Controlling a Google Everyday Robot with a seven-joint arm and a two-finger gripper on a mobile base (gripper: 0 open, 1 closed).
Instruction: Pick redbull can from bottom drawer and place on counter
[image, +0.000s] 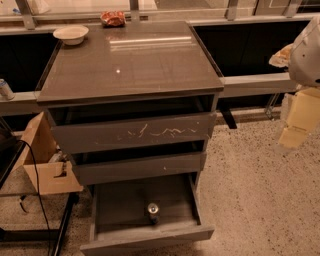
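Note:
The redbull can (153, 210) stands upright in the open bottom drawer (115, 205), near the middle and toward its front. Its silver top with the pull tab faces up. The counter (130, 57) is the glossy dark cabinet top above the three drawers. My gripper (296, 127) hangs at the far right edge of the view, pale and blurred, below a grey-white arm part (306, 50). It is well to the right of the cabinet, high above the floor and far from the can.
A white bowl (71, 34) and a red snack packet (113, 18) sit at the counter's back edge. The scratched top drawer front (135, 134) is ajar. A cardboard box (42, 160), a black cable and a dark stand (60, 230) are at the left. Speckled floor (260, 200) lies to the right.

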